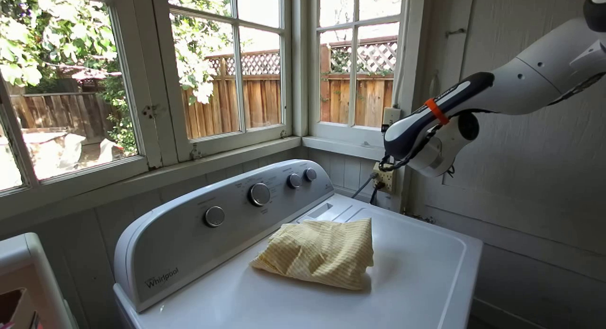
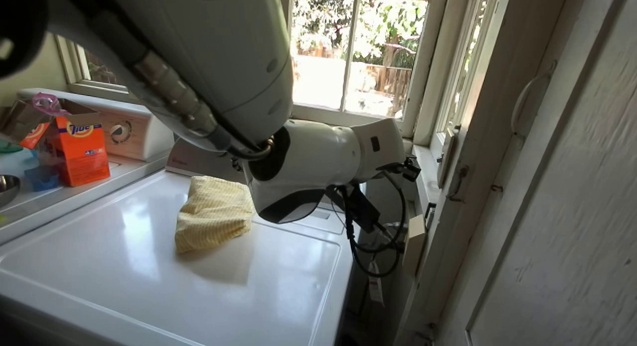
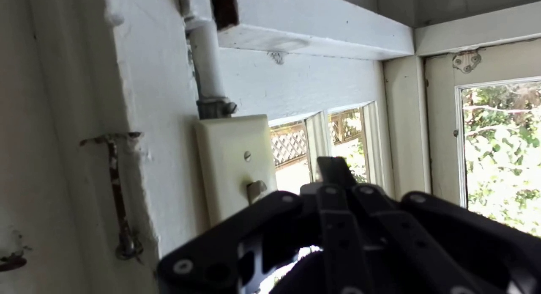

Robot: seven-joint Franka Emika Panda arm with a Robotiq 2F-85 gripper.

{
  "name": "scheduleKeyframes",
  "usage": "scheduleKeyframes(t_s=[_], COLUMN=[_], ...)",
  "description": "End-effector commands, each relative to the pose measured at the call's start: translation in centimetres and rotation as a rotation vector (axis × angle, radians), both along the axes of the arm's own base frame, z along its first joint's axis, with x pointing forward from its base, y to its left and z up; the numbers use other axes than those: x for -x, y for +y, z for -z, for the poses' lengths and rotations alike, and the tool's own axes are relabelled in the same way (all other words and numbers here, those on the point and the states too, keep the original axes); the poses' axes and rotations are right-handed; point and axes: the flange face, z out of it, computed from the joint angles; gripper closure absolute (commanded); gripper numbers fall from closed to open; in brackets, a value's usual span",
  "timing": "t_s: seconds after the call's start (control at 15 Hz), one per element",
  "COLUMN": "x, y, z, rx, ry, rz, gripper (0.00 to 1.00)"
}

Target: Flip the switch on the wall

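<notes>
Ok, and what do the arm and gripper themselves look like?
The arm is whitish and rounded, with dark sections and an orange band around it. A grey-sleeved cable runs along it, and thin black cables form loose loops. The gripper is black, with slim bar-like links and silvery screw heads. Any lettering is too small to read.

The cloth (image 1: 317, 253) lies on the washer (image 1: 416, 272) ahead of me, before its knob panel (image 1: 238, 220), with windows (image 1: 163, 73) behind. At back right, the switch (image 1: 391, 115) sits at the right edge of the corner window (image 1: 354, 68), above the corded outlet (image 1: 387, 181). Just beside that switch is the end effector (image 3: 337, 171). A detergent box (image 2: 84, 157) stands on the machine (image 2: 139, 139) left of the washer.
</notes>
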Motion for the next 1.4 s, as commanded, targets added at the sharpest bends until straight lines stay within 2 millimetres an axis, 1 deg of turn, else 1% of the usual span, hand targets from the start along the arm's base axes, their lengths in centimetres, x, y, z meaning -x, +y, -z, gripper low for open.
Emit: scheduleKeyframes(t_s=[0.0,0.33,0.8,1.33], x=[-0.3,-0.6,-1.3,-2.0], y=[-0.9,-1.2,-0.5,-0.9], z=[0.6,0.5,1.5,1.7], rx=[0.025,0.066,0.136,0.180], ry=[-0.048,-0.055,-0.030,-0.041], rz=[0.024,0.055,0.047,0.120], gripper=[1.00,1.00,1.00,1.00])
